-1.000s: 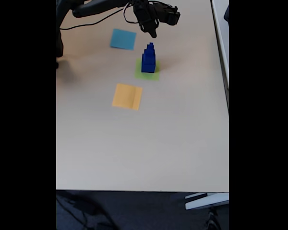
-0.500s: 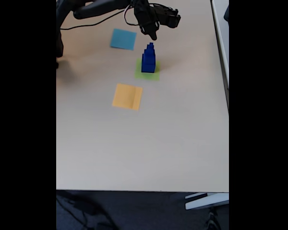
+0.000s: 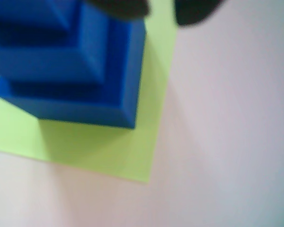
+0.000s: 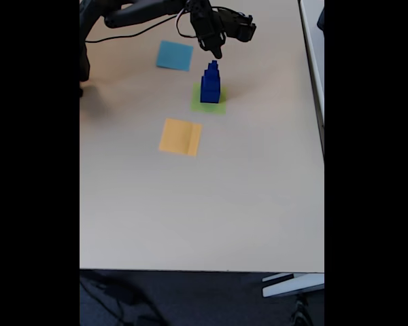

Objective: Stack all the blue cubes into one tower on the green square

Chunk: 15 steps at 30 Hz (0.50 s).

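Four blue cubes (image 4: 210, 85) stand stacked as a stepped tower, largest at the bottom, on the green square (image 4: 217, 106) in the fixed view. In the wrist view the tower (image 3: 85, 71) fills the upper left and sits on a corner of the green square (image 3: 109, 151). My gripper (image 4: 216, 49) hangs just above and behind the tower's top, touching nothing. In the wrist view, the two dark fingertips of the gripper (image 3: 158, 9) show at the top edge. They are apart, with nothing between them.
A light-blue paper square (image 4: 174, 55) lies to the left of the tower and an orange-yellow square (image 4: 180, 136) lies nearer the camera. The table's (image 4: 258, 204) right edge and front edge are in view. A cable trails from the arm at the top left.
The arm has shifted only slightly above the tower. The tower has not moved.
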Available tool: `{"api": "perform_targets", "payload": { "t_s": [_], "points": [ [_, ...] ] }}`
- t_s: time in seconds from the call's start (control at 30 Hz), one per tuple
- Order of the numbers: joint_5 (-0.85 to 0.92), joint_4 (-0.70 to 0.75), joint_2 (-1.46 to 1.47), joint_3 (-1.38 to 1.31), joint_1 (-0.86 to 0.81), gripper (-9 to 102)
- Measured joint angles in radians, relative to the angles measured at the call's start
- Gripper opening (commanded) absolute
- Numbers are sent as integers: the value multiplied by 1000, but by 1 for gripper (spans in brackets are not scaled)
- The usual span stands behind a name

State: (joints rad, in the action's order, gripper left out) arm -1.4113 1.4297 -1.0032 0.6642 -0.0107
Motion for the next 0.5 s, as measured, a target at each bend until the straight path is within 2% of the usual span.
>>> {"api": "perform_targets", "payload": {
  "t_s": [0.5],
  "points": [
    [0,12,11,0,-3,0]
  ]
}}
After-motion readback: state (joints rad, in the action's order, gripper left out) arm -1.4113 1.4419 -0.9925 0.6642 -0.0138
